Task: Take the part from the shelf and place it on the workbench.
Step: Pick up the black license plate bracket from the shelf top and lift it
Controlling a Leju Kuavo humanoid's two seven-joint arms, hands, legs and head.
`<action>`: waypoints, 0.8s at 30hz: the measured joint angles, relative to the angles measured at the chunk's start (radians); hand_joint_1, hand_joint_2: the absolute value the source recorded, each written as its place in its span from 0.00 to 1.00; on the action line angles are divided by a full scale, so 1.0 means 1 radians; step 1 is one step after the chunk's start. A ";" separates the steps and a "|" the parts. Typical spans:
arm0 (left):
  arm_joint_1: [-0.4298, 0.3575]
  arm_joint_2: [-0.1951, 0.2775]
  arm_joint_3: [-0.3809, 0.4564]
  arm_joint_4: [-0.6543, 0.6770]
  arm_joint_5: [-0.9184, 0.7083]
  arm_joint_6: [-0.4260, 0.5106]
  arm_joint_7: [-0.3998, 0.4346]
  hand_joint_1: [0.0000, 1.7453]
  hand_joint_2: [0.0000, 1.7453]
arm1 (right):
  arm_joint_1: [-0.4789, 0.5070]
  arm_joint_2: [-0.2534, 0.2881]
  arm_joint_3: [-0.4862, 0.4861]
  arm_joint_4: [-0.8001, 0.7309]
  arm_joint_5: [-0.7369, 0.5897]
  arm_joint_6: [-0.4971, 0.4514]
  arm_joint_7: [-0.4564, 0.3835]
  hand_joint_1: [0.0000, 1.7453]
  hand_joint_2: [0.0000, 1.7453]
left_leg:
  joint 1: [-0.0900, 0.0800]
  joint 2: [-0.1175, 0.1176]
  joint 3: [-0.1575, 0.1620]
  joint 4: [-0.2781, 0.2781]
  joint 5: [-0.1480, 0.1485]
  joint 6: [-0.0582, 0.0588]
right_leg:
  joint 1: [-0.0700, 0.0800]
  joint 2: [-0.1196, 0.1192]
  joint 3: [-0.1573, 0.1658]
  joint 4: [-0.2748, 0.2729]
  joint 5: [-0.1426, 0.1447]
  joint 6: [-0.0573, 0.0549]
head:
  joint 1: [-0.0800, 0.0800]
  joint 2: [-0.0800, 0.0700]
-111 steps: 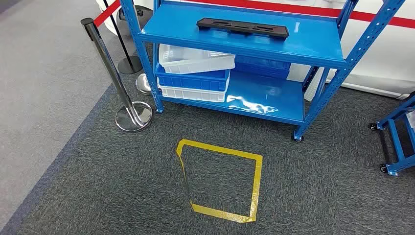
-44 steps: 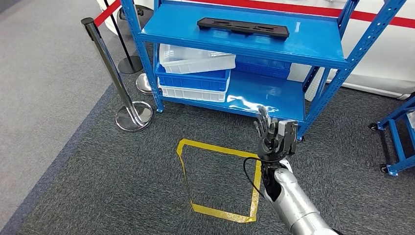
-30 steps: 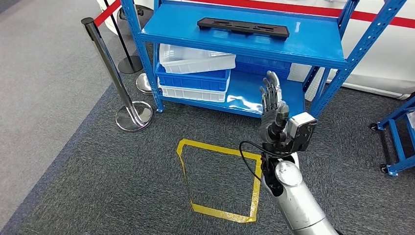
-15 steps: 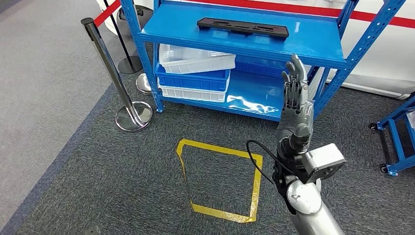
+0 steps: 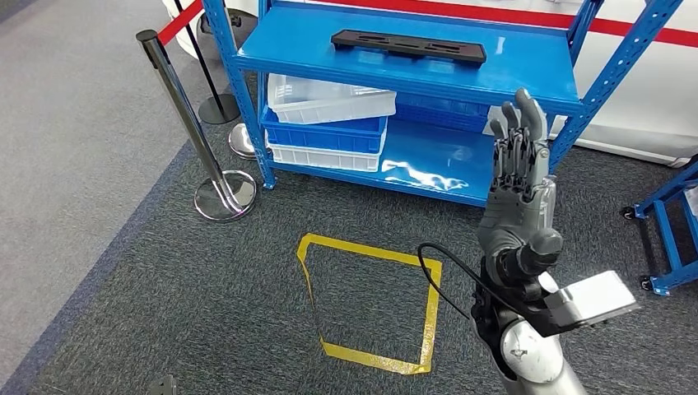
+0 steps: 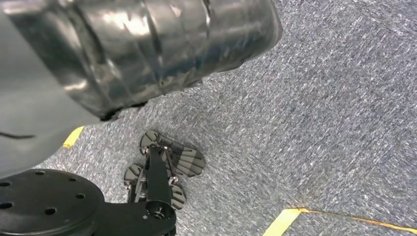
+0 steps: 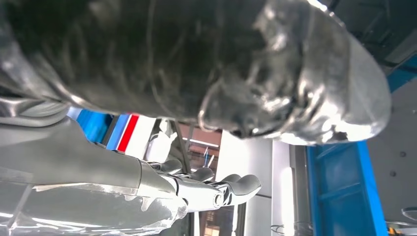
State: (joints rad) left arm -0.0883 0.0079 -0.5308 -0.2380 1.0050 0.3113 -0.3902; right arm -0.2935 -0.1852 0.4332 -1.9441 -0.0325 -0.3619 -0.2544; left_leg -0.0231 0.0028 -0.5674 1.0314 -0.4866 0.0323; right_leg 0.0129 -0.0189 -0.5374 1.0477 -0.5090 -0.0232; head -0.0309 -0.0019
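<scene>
The right hand [image 5: 520,185] is reaching up in front of the shelf [image 5: 411,53], fingers [image 5: 517,136] stretched straight and slightly apart, holding nothing, with the fingertips level with the front edge of the top shelf board at its right end. Its silver forearm [image 5: 531,362] is rising from the near right, a black cable [image 5: 440,276] looping beside the wrist. In the right wrist view the fingers [image 7: 216,189] are lying extended and empty. The left hand is empty in the left wrist view, which is looking down at grey carpet, but whether it is open or closed cannot be told.

The part [image 5: 408,45], a long black flat piece, is lying on the top shelf board, far left of the hand and well apart from it. Stacked white and blue bins [image 5: 328,123] are sitting on the lower shelf at the left. A yellow tape square [image 5: 370,288] is marking the carpet near the hand's left. A chrome stanchion [image 5: 193,132] with a red belt [image 5: 181,20] is standing left of the shelf. No readable writing is showing.
</scene>
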 joint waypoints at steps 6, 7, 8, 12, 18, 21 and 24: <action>0.000 0.004 -0.012 0.000 0.003 -0.001 0.002 0.00 0.00 | 0.002 -0.006 0.003 -0.013 -0.005 0.000 0.000 0.00 0.00 | 0.000 0.000 0.000 0.000 0.000 0.000 | 0.000 0.000 0.000 0.000 0.000 0.000 | 0.000 0.000; 0.000 0.005 -0.014 0.001 0.003 -0.002 0.003 0.00 0.00 | 0.002 -0.006 0.003 -0.014 -0.005 0.000 0.001 0.00 0.00 | 0.000 0.000 0.000 0.000 0.000 0.000 | 0.000 0.000 0.000 0.000 0.000 0.000 | 0.000 0.000; 0.000 0.006 -0.015 0.001 0.004 -0.003 0.004 0.00 0.00 | 0.003 -0.007 0.004 -0.014 -0.006 0.000 0.001 0.00 0.00 | 0.000 0.000 0.000 0.000 0.000 0.000 | 0.000 0.000 0.000 0.000 0.000 0.000 | 0.000 0.000; -0.001 0.011 -0.019 0.001 0.011 -0.002 0.008 0.00 0.00 | 0.006 -0.008 0.007 -0.014 -0.007 0.000 0.002 0.00 0.00 | -0.003 0.000 -0.002 0.003 -0.001 0.003 | -0.001 0.000 0.000 -0.001 0.001 0.002 | 0.000 0.000; -0.003 0.011 -0.026 0.002 0.005 0.008 0.023 0.00 0.00 | 0.007 -0.009 0.016 -0.016 -0.041 0.005 -0.004 0.00 0.00 | 0.010 0.000 0.016 -0.036 0.015 0.020 | 0.000 0.005 -0.008 0.011 -0.010 0.019 | 0.001 0.000; -0.006 0.010 -0.029 0.002 0.000 0.010 0.024 0.00 0.00 | 0.009 -0.011 0.018 -0.016 -0.047 0.005 -0.007 0.00 0.00 | 0.023 -0.003 0.026 -0.053 0.020 0.022 | -0.013 0.016 -0.098 0.171 -0.075 0.040 | 0.005 0.000; -0.007 0.008 -0.033 0.002 0.003 0.011 0.023 0.00 0.00 | 0.012 -0.013 0.021 -0.014 -0.056 0.011 -0.007 0.00 0.00 | 0.037 -0.013 0.030 -0.046 0.011 0.009 | -0.038 0.016 -0.147 0.212 -0.037 0.065 | 0.005 0.000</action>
State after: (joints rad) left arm -0.0950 0.0157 -0.5640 -0.2358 1.0077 0.3223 -0.3672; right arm -0.2812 -0.1986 0.4541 -1.9576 -0.0888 -0.3509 -0.2615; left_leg 0.0141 -0.0099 -0.5372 0.9858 -0.4760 0.0410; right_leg -0.0247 -0.0033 -0.6840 1.2595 -0.5460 0.0416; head -0.0257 -0.0019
